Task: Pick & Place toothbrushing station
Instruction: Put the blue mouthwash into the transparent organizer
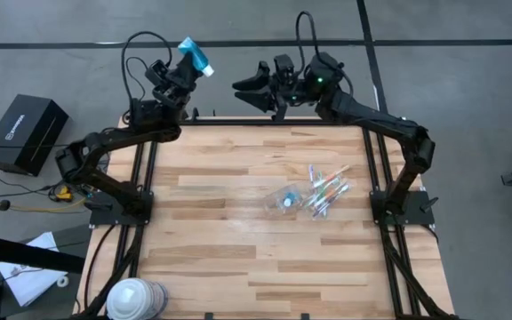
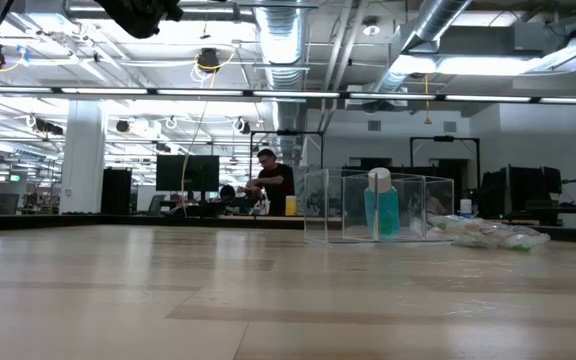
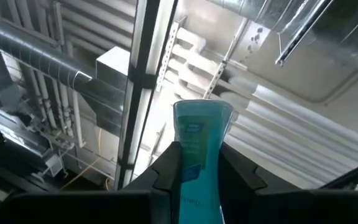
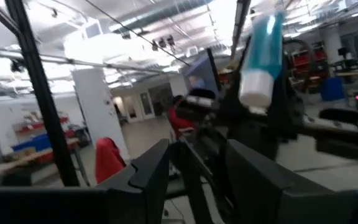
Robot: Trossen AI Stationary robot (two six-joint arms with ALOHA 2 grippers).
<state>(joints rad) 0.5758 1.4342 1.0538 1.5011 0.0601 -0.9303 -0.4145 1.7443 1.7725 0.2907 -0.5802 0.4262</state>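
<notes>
My left gripper [image 1: 188, 64] is raised beyond the table's far edge and shut on a short blue tube [image 1: 196, 55] with a white end; the tube also shows in the left wrist view [image 3: 201, 134] and the right wrist view [image 4: 263, 43]. My right gripper [image 1: 245, 89] is open and empty, also beyond the far edge, its fingers pointing toward the left gripper. A see-through cup [image 1: 284, 199] lies on the table right of the middle, with a blue and white thing [image 2: 381, 208] showing through it. Several pastel toothbrushes [image 1: 327, 188] lie beside it. My left gripper pinches the tube's blue body [image 3: 199, 167] between its two fingers [image 3: 166, 171], the fingers lying along the tube. The flat crimped end [image 3: 202, 111] sticks out past the fingertips. The tube is lifted clear, high above the table's level.
A big white-and-blue roll [image 1: 136, 298] stands at the table's near left corner. A black box [image 1: 27, 132] sits on the floor to the left. A person [image 2: 271, 182] works in the room far behind the table. Bare wood [image 1: 212, 231] spreads over the table's left and near parts.
</notes>
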